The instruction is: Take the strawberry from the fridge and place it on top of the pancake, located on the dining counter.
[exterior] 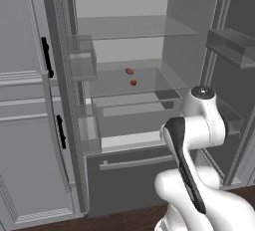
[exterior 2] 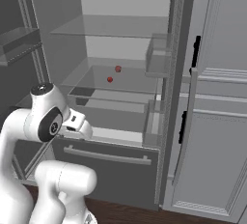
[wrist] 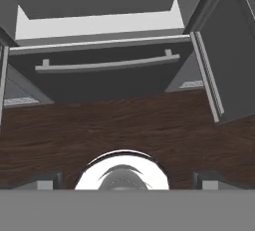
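Fridge standing open; two small red items lying mid-shelf, either possibly the strawberry; tool pointing floorward, jaws wide, needing raising and levelling before reaching in.

Flat even light (rendered, sharp)

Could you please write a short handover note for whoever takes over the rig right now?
Gripper: open, holding nothing, pointing down at the dark wood floor in front of the fridge's bottom drawer.
Fridge: both doors stand open, and the clear shelves are in view.
Two small red items lie on the middle shelf: one further back, one nearer the front. Which one is the strawberry is too small to tell.
Done: fridge opened.
Left: identify and grasp the strawberry, carry it to the dining counter, set it on the pancake.
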### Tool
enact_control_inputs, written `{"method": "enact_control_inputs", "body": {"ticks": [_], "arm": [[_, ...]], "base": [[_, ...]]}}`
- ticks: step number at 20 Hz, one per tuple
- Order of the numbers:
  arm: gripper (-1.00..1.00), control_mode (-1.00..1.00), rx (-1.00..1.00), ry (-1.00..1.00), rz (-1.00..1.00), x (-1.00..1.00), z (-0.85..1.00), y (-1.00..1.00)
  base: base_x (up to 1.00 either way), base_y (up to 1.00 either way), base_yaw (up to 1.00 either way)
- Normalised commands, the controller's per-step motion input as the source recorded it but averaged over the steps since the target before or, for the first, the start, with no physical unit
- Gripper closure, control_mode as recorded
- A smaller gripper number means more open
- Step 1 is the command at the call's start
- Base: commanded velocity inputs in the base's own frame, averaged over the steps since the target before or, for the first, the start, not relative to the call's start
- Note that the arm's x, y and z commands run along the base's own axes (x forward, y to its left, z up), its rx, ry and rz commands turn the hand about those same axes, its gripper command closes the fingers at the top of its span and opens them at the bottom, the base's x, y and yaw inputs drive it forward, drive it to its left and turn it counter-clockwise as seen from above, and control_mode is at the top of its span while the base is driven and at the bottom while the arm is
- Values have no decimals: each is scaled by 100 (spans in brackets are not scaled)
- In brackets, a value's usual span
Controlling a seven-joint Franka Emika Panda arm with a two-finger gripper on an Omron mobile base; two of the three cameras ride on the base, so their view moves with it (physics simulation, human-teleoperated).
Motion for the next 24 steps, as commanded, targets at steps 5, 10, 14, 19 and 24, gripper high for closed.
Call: {"method": "enact_control_inputs", "body": {"ticks": [5,10,14,19,24], "arm": [[-100,-100,-2,0,3,-12,-40,0],[-100,-100,7,-1,0,-21,-19,0],[-100,-100,5,0,0,-12,-19,0],[-100,-100,0,0,0,0,0,0],[-100,-100,0,0,0,0,0,0]], "base": [[0,0,0],[0,0,0],[0,0,0],[0,0,0],[0,0,0]]}}
